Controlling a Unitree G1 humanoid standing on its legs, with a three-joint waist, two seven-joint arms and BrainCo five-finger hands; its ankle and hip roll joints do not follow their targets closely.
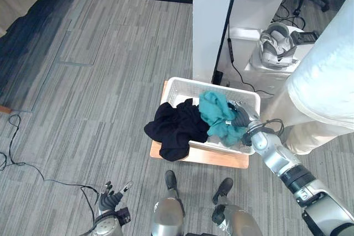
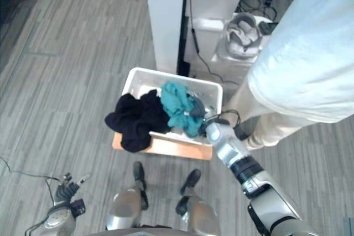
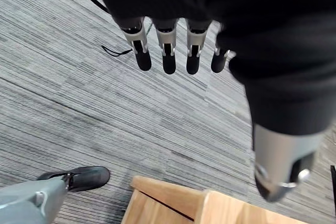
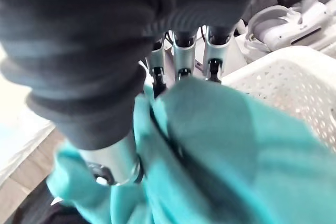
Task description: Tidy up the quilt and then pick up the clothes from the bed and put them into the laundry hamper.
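On the far left the left hand (image 1: pixel 113 196) hangs low over bare grey floor (image 1: pixel 83 109), its fingers straight and spread, holding nothing. That side offers the most open room: plain carpet tiles with nothing standing on them.

Next along, a black garment (image 1: pixel 174 127) is heaped at the left end of the white laundry hamper (image 1: pixel 182 87), and part of it spills over the near rim and down onto the low wooden stand (image 1: pixel 213 157) beneath. It looks only half settled and could slide off toward the floor.

In the middle of the hamper sits the teal garment (image 1: pixel 218 115), bunched up above the rim. The right hand (image 1: pixel 241 118) reaches into the hamper from the right; in its wrist view the fingers and thumb are opening on the teal cloth, so it is being let go.

Judging from this, the hamper stage is well along: two pieces are at the hamper, the teal one being released. Only the edge of what looks like a bed with a draped quilt is in sight, so whether those are tidy cannot be told.

On the right, room is tight. A white pillar (image 1: pixel 213 20) stands just behind the hamper, and a person (image 1: pixel 323 75) in pale clothes stands close beside the right arm, so any withdrawal should come back toward the robot rather than sideways.
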